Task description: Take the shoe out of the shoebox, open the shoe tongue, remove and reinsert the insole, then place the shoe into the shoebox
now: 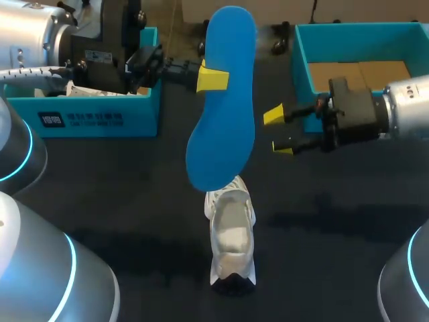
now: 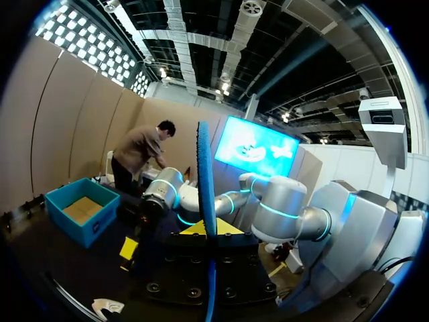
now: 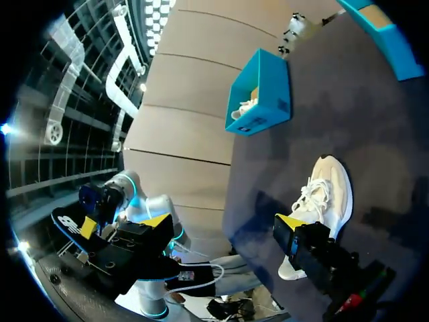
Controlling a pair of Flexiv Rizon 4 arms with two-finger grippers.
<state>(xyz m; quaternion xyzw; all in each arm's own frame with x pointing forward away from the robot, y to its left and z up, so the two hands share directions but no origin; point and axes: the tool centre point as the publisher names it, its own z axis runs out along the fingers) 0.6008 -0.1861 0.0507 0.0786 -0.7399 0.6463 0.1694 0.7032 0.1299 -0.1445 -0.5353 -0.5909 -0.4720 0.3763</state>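
Note:
My left gripper (image 1: 214, 78) is shut on a blue insole (image 1: 224, 114) and holds it upright, high above the table's middle. In the left wrist view the insole (image 2: 206, 174) stands edge-on between the fingers. Below it, a white shoe (image 1: 231, 231) rests on the dark table. To the right of the insole, my right gripper (image 1: 277, 131) hangs open and holds nothing. In the right wrist view the shoe (image 3: 323, 194) lies beyond one finger of the open right gripper (image 3: 221, 225), and the insole (image 3: 67, 225) shows off to the other side.
A teal shoebox (image 1: 100, 114) with white contents stands at the back left. A second teal box (image 1: 305, 60) with a cardboard bottom stands at the back right, just behind my right gripper. Dark table surface lies on both sides of the shoe.

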